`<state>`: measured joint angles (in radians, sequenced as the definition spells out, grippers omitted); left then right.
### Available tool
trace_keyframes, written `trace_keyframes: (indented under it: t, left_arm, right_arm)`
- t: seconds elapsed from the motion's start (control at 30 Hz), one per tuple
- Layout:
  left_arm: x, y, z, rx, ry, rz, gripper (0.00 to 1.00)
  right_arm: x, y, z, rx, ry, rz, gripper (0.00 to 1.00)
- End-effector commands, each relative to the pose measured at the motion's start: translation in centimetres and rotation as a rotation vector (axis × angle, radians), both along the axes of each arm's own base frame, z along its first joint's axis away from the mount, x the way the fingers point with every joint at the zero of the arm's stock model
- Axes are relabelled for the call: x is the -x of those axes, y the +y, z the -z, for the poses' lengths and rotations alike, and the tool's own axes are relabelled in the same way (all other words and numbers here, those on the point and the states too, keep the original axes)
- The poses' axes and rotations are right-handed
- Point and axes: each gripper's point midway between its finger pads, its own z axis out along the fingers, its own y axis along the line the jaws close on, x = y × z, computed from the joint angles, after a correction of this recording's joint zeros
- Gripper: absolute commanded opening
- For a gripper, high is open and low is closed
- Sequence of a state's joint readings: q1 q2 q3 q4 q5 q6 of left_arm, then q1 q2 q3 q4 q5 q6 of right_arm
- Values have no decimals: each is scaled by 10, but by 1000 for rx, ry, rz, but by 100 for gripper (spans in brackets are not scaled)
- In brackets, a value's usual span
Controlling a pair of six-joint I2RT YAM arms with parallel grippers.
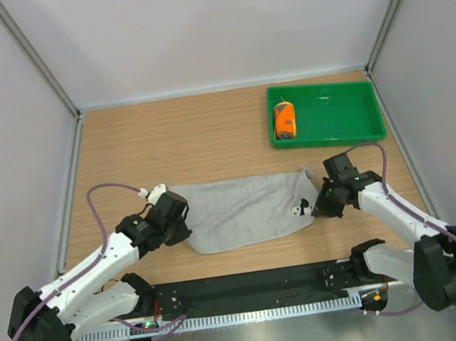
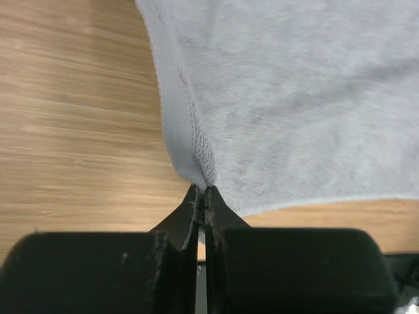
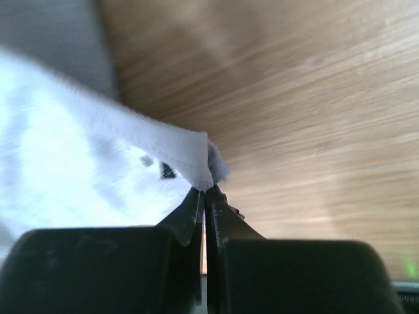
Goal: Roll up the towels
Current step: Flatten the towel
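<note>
The light grey towel [image 1: 241, 209] lies spread flat on the wooden table between my two arms. My left gripper [image 1: 187, 229] is shut on its near left corner; in the left wrist view the gripper [image 2: 204, 190] pinches the towel's hemmed edge [image 2: 196, 147]. My right gripper [image 1: 317, 207] is shut on the near right corner, next to a small dark print [image 1: 299, 208]; in the right wrist view the gripper [image 3: 206, 191] holds the towel's lifted corner [image 3: 190, 154]. The orange towel [image 1: 284, 119] sits rolled up in the green tray [image 1: 357, 130].
The green plastic tray stands at the back right of the table. White enclosure walls rise on the left, right and back. A black rail [image 1: 252, 287] runs along the near edge between the arm bases.
</note>
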<state>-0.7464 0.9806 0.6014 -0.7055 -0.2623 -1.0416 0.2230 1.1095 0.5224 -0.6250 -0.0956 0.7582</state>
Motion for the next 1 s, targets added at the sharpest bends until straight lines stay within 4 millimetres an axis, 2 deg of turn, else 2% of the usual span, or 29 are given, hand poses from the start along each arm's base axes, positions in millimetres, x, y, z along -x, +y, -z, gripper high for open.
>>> trace_keyframes:
  t: [0.0, 0.03, 0.07, 0.1, 0.13, 0.17, 0.2, 0.23, 0.27, 0.3, 0.37, 0.43, 0.47, 0.53, 0.6, 0.7, 0.77, 0.83, 0.87, 0.9, 0.93, 0.97]
  left_arm:
    - [-6, -24, -55, 89, -73, 146, 0]
    - [-4, -23, -62, 85, -73, 155, 0]
    - [-2, -20, -69, 75, -75, 161, 0]
    - [4, -12, -75, 54, -64, 156, 0]
    - [3, -11, -97, 78, -105, 154, 0]
    - [5, -9, -109, 90, -125, 153, 0]
    - [11, -2, -115, 81, -119, 150, 0]
    - [12, -1, -139, 121, -171, 154, 0]
    - [15, 2, -149, 129, -187, 159, 0]
    - [24, 9, -152, 105, -170, 183, 0]
    - [32, 13, -182, 135, -202, 210, 0]
    - [43, 23, -196, 117, -194, 229, 0]
    - [43, 25, -215, 130, -227, 228, 0]
    - [45, 34, -224, 99, -226, 217, 0]
    - [34, 42, -241, 66, -283, 174, 0]
    - [8, 44, -243, -12, -329, 111, 0]
    - [-13, 34, -241, -29, -341, 105, 1]
    - [-44, 33, -211, -32, -243, 52, 0]
    - [-54, 32, -198, -10, -206, 55, 0]
    - [-76, 14, -186, 80, -177, 79, 0]
    - [-94, 33, -163, 70, -134, 1, 1]
    - [-108, 38, -152, 67, -118, -25, 0]
  right_arm:
    - [-25, 5, -71, -30, -191, -16, 1]
    - [-26, 5, -87, -38, -230, -15, 1]
    - [-33, 7, -123, -58, -326, -15, 1]
    - [-26, 5, -135, -56, -327, -16, 1]
    - [-23, 5, -150, -66, -352, -16, 1]
    - [-18, 5, -176, -79, -404, -22, 1]
    - [-14, 3, -189, -81, -431, -29, 1]
    - [-11, 1, -201, -77, -463, -32, 1]
    - [-5, -2, -220, -76, -502, -32, 1]
    - [3, -5, -232, -69, -541, -38, 1]
    - [18, -11, -256, -63, -582, -38, 1]
    - [27, -14, -264, -58, -589, -47, 1]
    - [33, -12, -267, -65, -575, -63, 1]
    - [31, -10, -262, -66, -535, -74, 1]
    - [20, -7, -254, -65, -509, -71, 1]
    - [-12, 6, -230, -76, -434, -78, 4]
    - [-43, 14, -198, -74, -354, -75, 4]
    - [-65, 20, -175, -74, -308, -68, 5]
    - [-86, 26, -151, -72, -258, -69, 5]
    - [-97, 29, -139, -73, -234, -66, 6]
    - [-106, 32, -127, -78, -207, -65, 10]
    - [-125, 37, -122, -84, -218, -69, 16]
